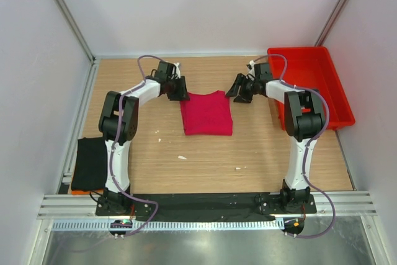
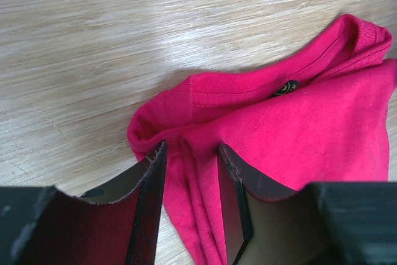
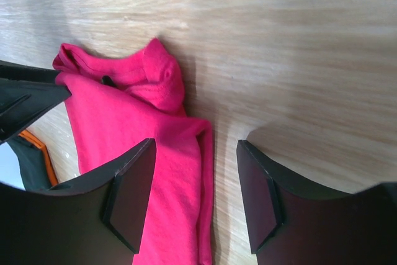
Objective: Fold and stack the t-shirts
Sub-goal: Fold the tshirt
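Now the left gripper (image 2: 192,150) straddles a fold of the crimson t-shirt (image 2: 298,128); the right gripper (image 3: 196,147) straddles its edge, half-open.

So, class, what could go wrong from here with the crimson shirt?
The jaws of the left gripper straddle only a bunched collar fold of the crimson shirt; lifting there may undo the fold. The jaws of the right gripper stand open half over bare table, so they may catch little cloth. The black shirt lies at the table edge and could slip.
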Controlling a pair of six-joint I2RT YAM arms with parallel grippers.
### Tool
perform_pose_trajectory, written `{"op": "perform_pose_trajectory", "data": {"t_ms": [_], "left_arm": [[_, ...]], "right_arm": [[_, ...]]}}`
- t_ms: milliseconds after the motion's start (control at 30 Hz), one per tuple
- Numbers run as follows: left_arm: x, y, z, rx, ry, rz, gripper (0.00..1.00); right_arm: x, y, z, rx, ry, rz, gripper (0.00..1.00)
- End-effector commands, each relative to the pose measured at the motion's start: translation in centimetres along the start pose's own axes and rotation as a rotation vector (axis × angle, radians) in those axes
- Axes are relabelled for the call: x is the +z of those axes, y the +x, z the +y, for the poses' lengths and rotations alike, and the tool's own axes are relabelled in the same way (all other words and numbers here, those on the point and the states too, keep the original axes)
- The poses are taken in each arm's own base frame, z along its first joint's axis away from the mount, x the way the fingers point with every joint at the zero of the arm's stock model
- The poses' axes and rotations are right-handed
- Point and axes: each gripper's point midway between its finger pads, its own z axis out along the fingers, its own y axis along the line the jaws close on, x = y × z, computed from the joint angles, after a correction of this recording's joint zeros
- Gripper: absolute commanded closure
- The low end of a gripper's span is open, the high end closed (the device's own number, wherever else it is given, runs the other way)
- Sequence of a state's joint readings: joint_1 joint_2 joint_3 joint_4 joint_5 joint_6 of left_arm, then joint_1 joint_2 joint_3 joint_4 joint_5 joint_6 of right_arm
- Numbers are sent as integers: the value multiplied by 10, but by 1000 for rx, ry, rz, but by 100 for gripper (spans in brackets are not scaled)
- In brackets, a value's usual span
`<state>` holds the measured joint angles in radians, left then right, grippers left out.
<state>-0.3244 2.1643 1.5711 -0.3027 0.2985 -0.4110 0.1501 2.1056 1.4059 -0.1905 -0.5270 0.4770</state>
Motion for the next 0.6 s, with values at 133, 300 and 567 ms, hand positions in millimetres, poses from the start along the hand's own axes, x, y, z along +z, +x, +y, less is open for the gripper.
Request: {"op": "perform_pose_trajectory", "data": {"t_ms": [133, 300, 567], "left_arm": [[3, -26, -13, 22, 37, -66, 60], [7, -26, -16, 2, 54, -58, 64], [-8, -35, -18, 3, 30, -91, 62]], "right_arm": [[19, -12, 2, -21, 26, -12, 39], [23, -8, 9, -21, 9, 3, 47], [14, 2, 7, -33, 28, 16, 43]]}}
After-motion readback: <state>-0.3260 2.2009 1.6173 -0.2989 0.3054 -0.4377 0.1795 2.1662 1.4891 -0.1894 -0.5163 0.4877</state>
